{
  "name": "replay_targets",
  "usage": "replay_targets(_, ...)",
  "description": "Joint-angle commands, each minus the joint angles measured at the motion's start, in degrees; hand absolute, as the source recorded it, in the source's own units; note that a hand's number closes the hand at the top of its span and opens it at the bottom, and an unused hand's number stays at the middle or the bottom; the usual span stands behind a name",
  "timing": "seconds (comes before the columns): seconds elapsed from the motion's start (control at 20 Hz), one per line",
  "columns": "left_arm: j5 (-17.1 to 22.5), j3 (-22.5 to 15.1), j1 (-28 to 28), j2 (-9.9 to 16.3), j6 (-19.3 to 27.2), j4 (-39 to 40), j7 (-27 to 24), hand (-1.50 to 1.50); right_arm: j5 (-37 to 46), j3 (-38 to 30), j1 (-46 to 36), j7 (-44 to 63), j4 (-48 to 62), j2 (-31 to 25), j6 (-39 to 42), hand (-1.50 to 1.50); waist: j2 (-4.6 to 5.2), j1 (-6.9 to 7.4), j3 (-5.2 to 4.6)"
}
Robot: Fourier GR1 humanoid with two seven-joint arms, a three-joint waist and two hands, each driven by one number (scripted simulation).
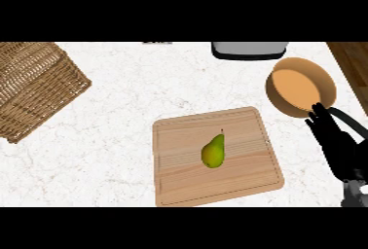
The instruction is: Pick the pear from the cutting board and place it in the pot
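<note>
Pear (213, 151) lying on board (215, 155), pot (300, 86) beyond, right robot hand (332, 133) just beside pot, fingers straight, holding nothing

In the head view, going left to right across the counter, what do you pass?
Wicker basket → cutting board with the pear on it → orange pot → right hand, fingers straight, at the right edge.

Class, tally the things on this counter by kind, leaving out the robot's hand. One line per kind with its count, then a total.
Fruit: 1, the pear
Cutting boards: 1, the cutting board
Pots: 1, the pot
Baskets: 1, the wicker basket
Grey objects cut off at the top edge: 1, the grey object
Total: 5
</note>
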Motion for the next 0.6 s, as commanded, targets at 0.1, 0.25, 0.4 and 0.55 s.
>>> replay_targets(0.1,2.49,-3.54,2.9,-8.25,0.42,-0.28,-1.31,0.0,9.13,-4.58,2.91,-11.47,-10.76,0.2,-13.35,1.5,-2.31,-2.09,1.16)
replay_targets(0.25,5.46,-5.94,5.45,-13.13,-0.29,-0.83,-0.73,0.0,13.58,-9.93,2.0,-19.9,-17.55,0.04,-21.06,1.5,-4.33,-6.43,0.71)
replay_targets(0.4,6.94,-6.67,6.38,-15.78,0.16,-1.31,-0.37,0.0,19.67,-11.99,13.82,-11.25,-8.18,3.01,-35.88,-1.5,-2.64,-8.34,0.66)
replay_targets(0.55,7.25,-9.2,7.47,-17.58,-1.33,-3.56,-1.63,0.0,26.75,-4.38,17.07,-19.49,-17.35,12.87,-44.4,-1.5,-2.76,-4.02,1.09)
